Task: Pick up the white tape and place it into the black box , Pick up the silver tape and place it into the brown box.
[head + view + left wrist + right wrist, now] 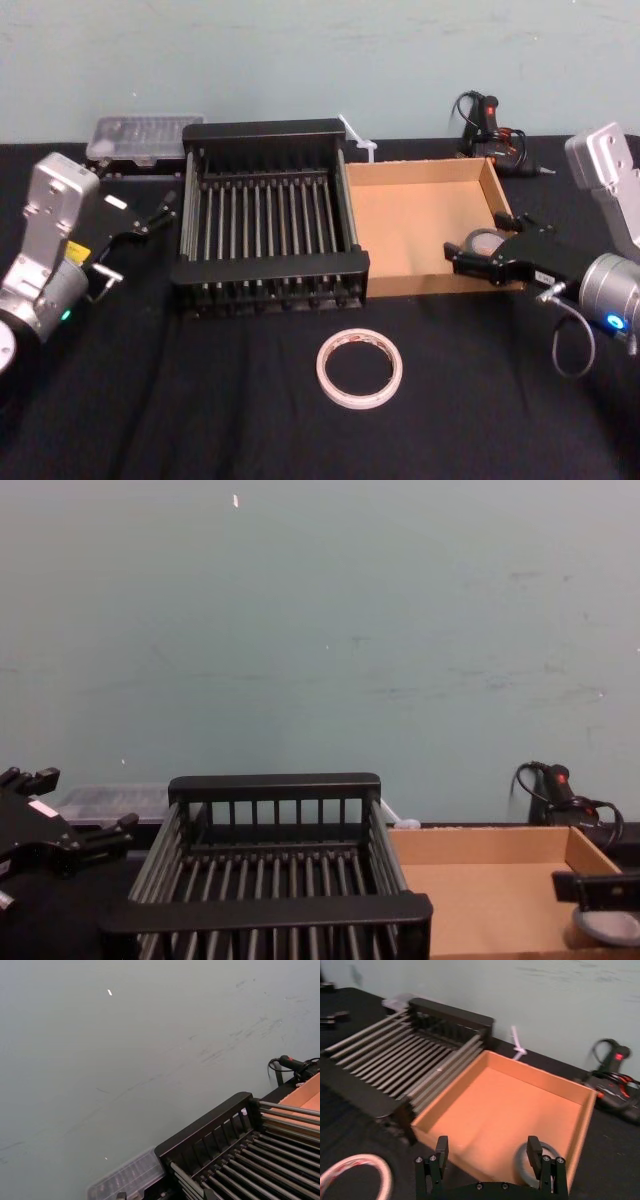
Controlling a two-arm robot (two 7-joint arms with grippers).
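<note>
The white tape (360,401) lies flat on the black cloth in front of the black box (270,268), and its ring shows in the right wrist view (357,1159). The silver tape (487,243) lies in the brown box (410,230), at its front right corner. My right gripper (478,243) hangs open just over that corner. In the right wrist view the silver tape (521,1162) sits partly behind one of its fingers (534,1149), with bare cardboard between the two. My left gripper (155,212) hovers open left of the black box, holding nothing.
A clear plastic parts case (140,135) stands behind the black box at the back left. A black glue gun with cables (490,125) lies behind the brown box. A white zip tie (358,140) sticks up between the two boxes.
</note>
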